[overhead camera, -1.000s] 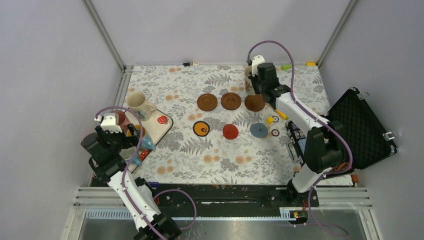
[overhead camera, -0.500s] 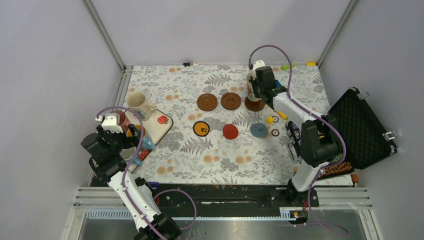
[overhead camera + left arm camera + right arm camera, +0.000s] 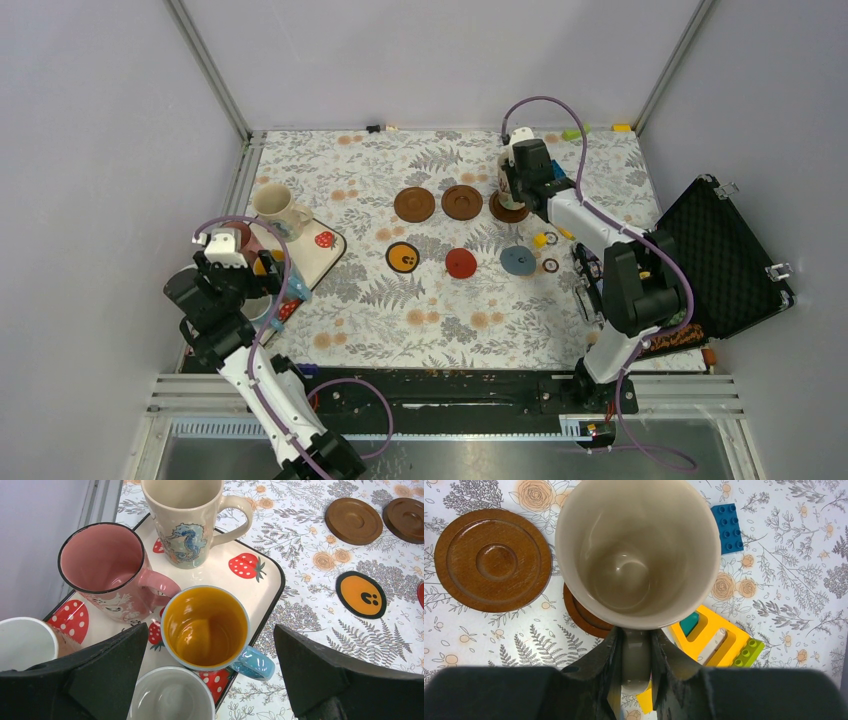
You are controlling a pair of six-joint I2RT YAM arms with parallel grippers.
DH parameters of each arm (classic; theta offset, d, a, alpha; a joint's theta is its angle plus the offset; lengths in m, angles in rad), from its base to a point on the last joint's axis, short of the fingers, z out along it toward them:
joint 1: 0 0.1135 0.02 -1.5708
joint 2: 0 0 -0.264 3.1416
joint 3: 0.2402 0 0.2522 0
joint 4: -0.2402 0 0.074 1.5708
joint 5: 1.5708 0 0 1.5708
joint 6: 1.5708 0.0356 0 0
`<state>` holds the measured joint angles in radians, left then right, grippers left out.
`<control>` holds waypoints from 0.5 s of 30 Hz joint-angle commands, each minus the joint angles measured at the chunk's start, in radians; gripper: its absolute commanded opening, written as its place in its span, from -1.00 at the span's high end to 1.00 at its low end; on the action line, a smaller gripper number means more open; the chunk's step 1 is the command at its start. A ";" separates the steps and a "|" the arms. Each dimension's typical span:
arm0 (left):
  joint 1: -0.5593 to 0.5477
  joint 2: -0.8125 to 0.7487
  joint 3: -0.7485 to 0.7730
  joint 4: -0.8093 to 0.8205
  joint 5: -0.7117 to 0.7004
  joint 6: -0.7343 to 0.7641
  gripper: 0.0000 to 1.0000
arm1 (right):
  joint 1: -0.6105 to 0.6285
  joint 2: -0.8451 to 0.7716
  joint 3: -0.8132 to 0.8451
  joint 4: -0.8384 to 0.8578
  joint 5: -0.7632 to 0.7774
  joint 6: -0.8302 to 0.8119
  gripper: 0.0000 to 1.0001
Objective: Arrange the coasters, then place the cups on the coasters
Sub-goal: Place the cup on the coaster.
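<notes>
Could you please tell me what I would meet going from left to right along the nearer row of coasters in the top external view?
orange coaster → red coaster → grey-blue coaster → small dark ring

The surface (image 3: 400,310) has a leafy floral print. Three dark brown coasters (image 3: 462,202) lie in a row across the upper middle. Below them lie an orange black-rimmed coaster (image 3: 402,257), a red coaster (image 3: 461,263) and a grey-blue coaster (image 3: 518,261). A strawberry tray (image 3: 312,262) sits at left. A small dark ring (image 3: 551,265) lies just right of the grey-blue coaster.
</notes>
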<state>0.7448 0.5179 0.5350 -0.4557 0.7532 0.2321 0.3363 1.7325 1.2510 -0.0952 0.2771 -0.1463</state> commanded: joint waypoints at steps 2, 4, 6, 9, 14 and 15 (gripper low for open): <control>0.005 -0.015 -0.004 0.033 0.017 0.013 -0.97 | -0.007 -0.110 0.011 0.061 0.001 0.039 1.00; 0.005 -0.015 -0.004 0.034 0.015 0.012 -0.97 | -0.006 -0.110 0.017 0.042 -0.004 0.043 1.00; 0.005 -0.016 -0.004 0.034 0.014 0.011 -0.97 | -0.006 -0.106 0.019 0.030 -0.006 0.038 1.00; 0.005 -0.021 -0.006 0.034 0.013 0.012 -0.97 | -0.007 -0.093 0.020 0.006 -0.021 0.025 0.87; 0.005 -0.024 -0.006 0.034 0.013 0.011 -0.97 | -0.006 -0.091 0.036 -0.059 -0.031 -0.016 0.43; 0.005 -0.024 -0.006 0.034 0.014 0.011 -0.97 | -0.006 -0.093 0.031 -0.060 -0.026 -0.022 0.43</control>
<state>0.7448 0.5060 0.5297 -0.4568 0.7525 0.2317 0.3332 1.7031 1.2438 -0.1703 0.2539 -0.1360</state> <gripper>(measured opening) 0.985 0.295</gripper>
